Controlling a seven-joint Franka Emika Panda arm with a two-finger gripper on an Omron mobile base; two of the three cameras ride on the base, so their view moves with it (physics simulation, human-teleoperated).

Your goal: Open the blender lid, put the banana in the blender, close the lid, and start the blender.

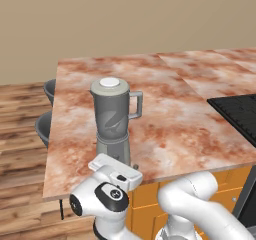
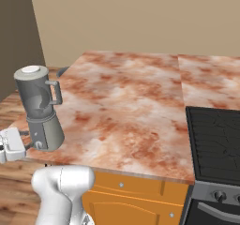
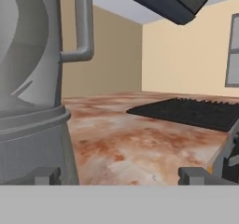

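Note:
The blender (image 1: 114,116) stands near the front left edge of the marbled counter (image 1: 175,114), handle to the right. The blender lid (image 1: 110,83) sits flat on the jar's mouth and appears again from the other side (image 2: 31,70). A pale curved shape shows through the jar wall; I cannot tell what it is. The banana is hidden. My gripper (image 1: 118,165) is low at the counter's edge, right in front of the blender's base (image 2: 44,130). In the hand view the gripper (image 3: 121,176) is open and empty. The blender (image 3: 28,101) looms close at its left, the left fingertip (image 3: 46,175) before the base.
A black cooktop (image 1: 240,114) lies at the counter's right end, the same cooktop (image 2: 215,144) being nearer in the right base view. Two grey stools (image 1: 45,126) stand beyond the counter's left edge. Orange cabinet fronts (image 2: 131,196) run under the counter.

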